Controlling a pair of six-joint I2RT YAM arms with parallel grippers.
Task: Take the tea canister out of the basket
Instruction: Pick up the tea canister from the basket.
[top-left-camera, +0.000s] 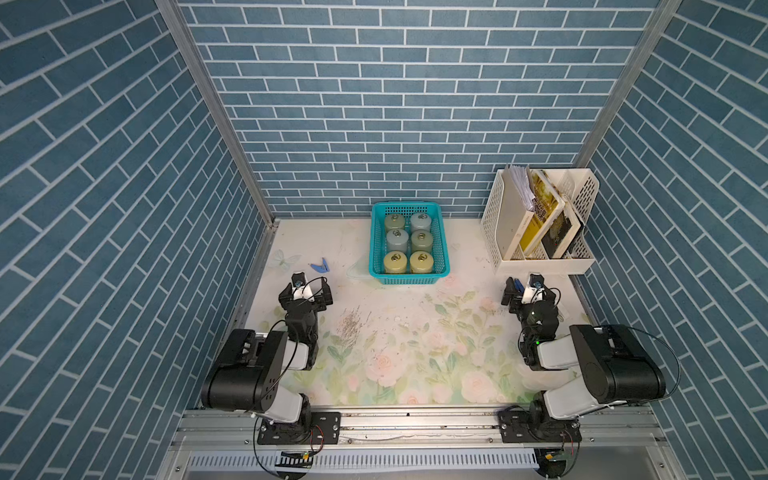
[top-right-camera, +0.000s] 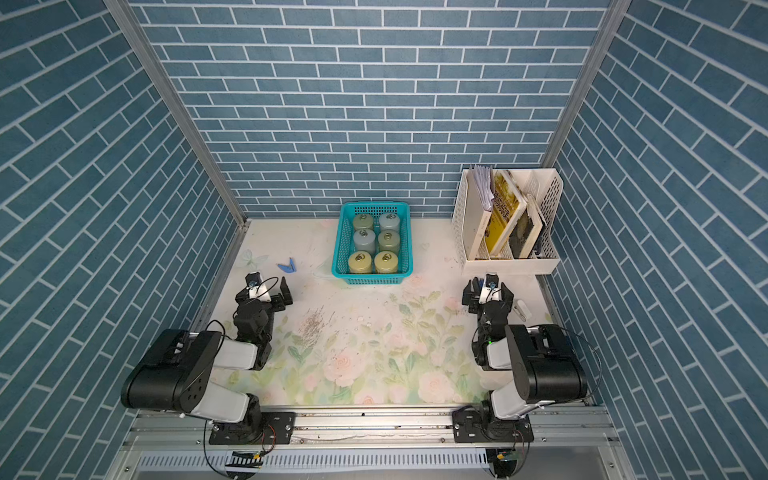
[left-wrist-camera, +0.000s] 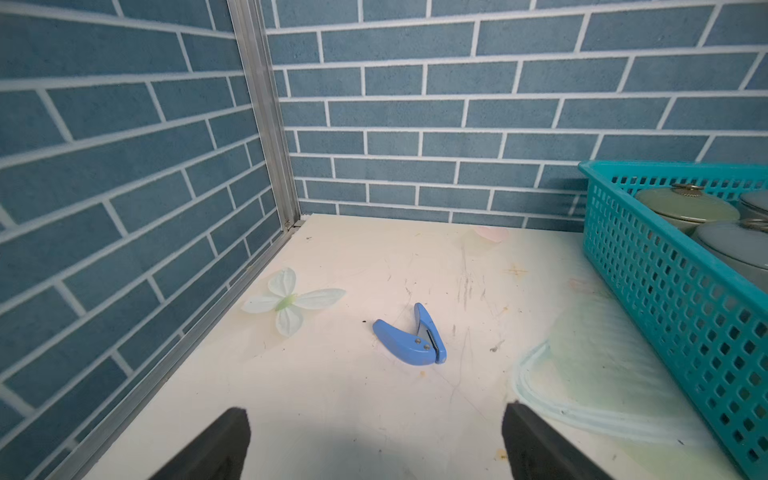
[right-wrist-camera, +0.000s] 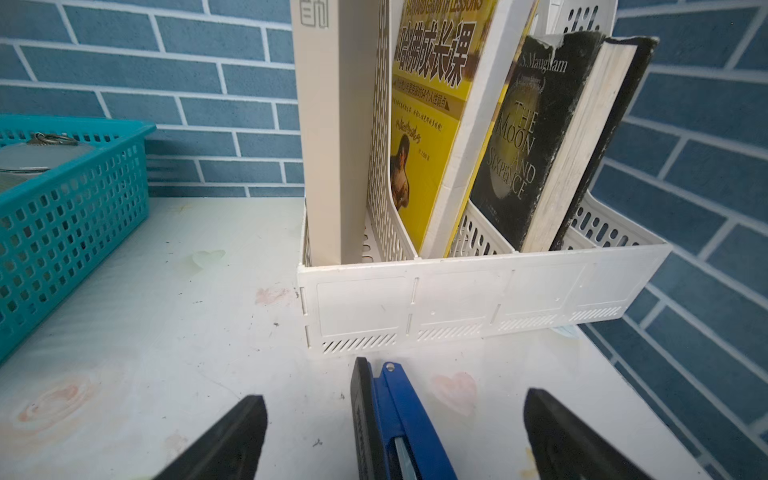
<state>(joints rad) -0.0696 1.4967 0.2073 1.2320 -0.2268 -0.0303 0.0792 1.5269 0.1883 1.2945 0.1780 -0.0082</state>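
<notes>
The teal mesh basket (top-left-camera: 409, 277) (top-right-camera: 372, 279) stands at the back middle of the table. In it stand several round tea canisters (top-left-camera: 395, 262) (top-right-camera: 360, 262) with ring-pull lids, in two rows, coloured green, grey-blue and yellow. The left wrist view shows the basket (left-wrist-camera: 665, 266) and a green canister (left-wrist-camera: 685, 205) off to one side. My left gripper (top-left-camera: 306, 289) (left-wrist-camera: 376, 415) is open and empty, in front of the basket's left. My right gripper (top-left-camera: 530, 287) (right-wrist-camera: 395, 399) is open, in front of its right. A blue and black tool (right-wrist-camera: 399, 419) lies between the right fingers, untouched.
A white perforated file rack (top-left-camera: 540, 262) (right-wrist-camera: 478, 299) holding books stands at the back right, just beyond my right gripper. A small blue clip-like tool (top-left-camera: 320, 264) (left-wrist-camera: 411, 338) lies on the table left of the basket. Brick-patterned walls enclose three sides.
</notes>
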